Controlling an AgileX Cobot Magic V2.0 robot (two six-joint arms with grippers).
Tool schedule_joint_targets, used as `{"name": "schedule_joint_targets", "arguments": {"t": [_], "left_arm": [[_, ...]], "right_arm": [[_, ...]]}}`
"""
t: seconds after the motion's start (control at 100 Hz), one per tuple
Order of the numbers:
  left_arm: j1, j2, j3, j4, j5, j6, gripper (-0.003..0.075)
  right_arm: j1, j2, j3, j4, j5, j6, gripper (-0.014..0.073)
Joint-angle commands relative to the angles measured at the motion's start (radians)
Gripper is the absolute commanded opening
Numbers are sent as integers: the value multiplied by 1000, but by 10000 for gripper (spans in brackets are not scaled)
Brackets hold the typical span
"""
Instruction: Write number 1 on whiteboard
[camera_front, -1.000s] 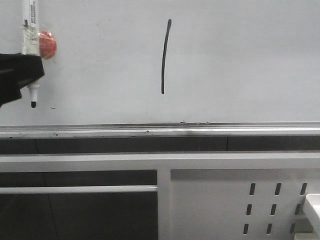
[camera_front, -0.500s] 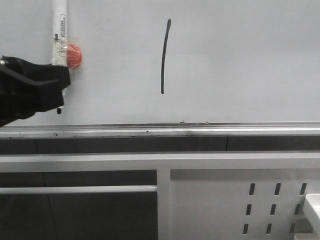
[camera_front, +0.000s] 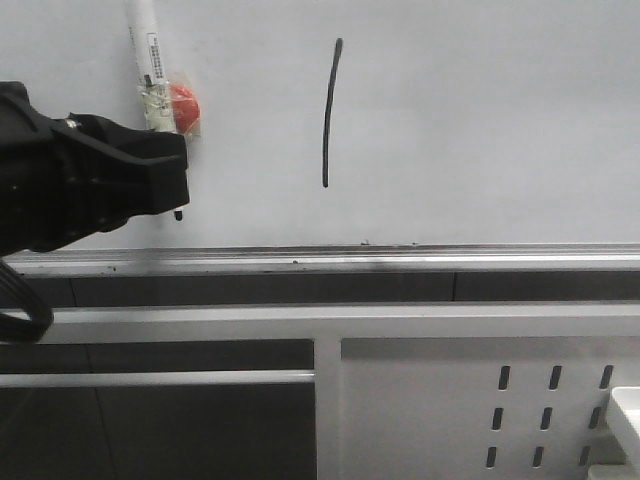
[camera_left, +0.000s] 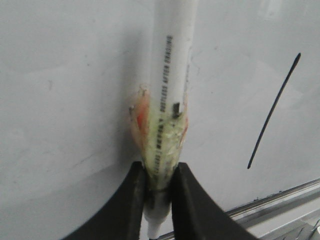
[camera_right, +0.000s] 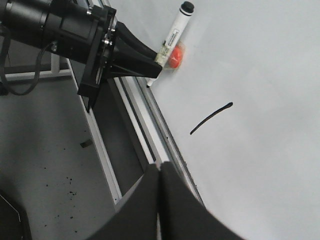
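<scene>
Ok, number 1 (camera_front: 328, 115) done; my left gripper (camera_left: 158, 182) clamps marker (camera_front: 150, 65), right gripper (camera_right: 159, 172) closed empty; tip drifting near whiteboard (camera_front: 480, 130) risks stray mark

White perforated frame panel (camera_front: 480, 400)

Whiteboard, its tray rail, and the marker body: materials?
Whiteboard: smooth glossy white, likely coated steel or melamine; soft reflections show. Tray rail: silver brushed metal, probably aluminium. Marker, clamped in the left gripper: white printed plastic, with clear tape wrapped round it.
</scene>
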Motion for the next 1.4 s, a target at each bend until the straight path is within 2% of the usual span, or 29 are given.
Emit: {"name": "schedule_joint_targets", "arguments": {"t": [0.0, 0.19, 0.32, 0.39, 0.54, 0.62, 0.84, 0.97, 1.04, 1.15, 1.3, 1.39], "left_arm": [[-2, -17, -33, -39, -236, -6, -20], [-2, -17, -33, -79, -236, -6, -19], [-2, -17, -33, -38, -236, -6, -6], [-2, -17, -33, -5, -236, -6, 61], [-2, -17, -33, 5, -236, -6, 315], [-2, -17, -30, 2, -236, -6, 359], [-2, -45, 10, 37, -236, -6, 358], [-2, -130, 67, 71, -236, -6, 337], [-2, -195, 108, 91, -236, -6, 257], [-2, -309, 179, 120, -236, -6, -14], [-2, -428, 290, 116, -236, 0, -20], [-2, -472, 356, 109, -236, 5, -20]], "right_arm": [[-5, -2, -26, -4, -79, 1, -61], [-5, -2, -26, -4, -77, 1, -61], [-5, -2, -26, -4, -75, 1, -61], [-5, -2, -26, -4, -73, 1, -61], [-5, -2, -26, -4, -68, 1, -61], [-5, -2, -26, -4, -68, 1, -61], [-5, -2, -26, -4, -67, 1, -61], [-5, -13, -26, -4, -67, 1, -60], [-5, -38, -19, -4, -104, 1, -60], [-5, -116, 9, -4, -179, 1, -60], [-5, -265, 131, 12, -311, 1, -60], [-5, -366, 256, 81, -441, 1, -60]]}}
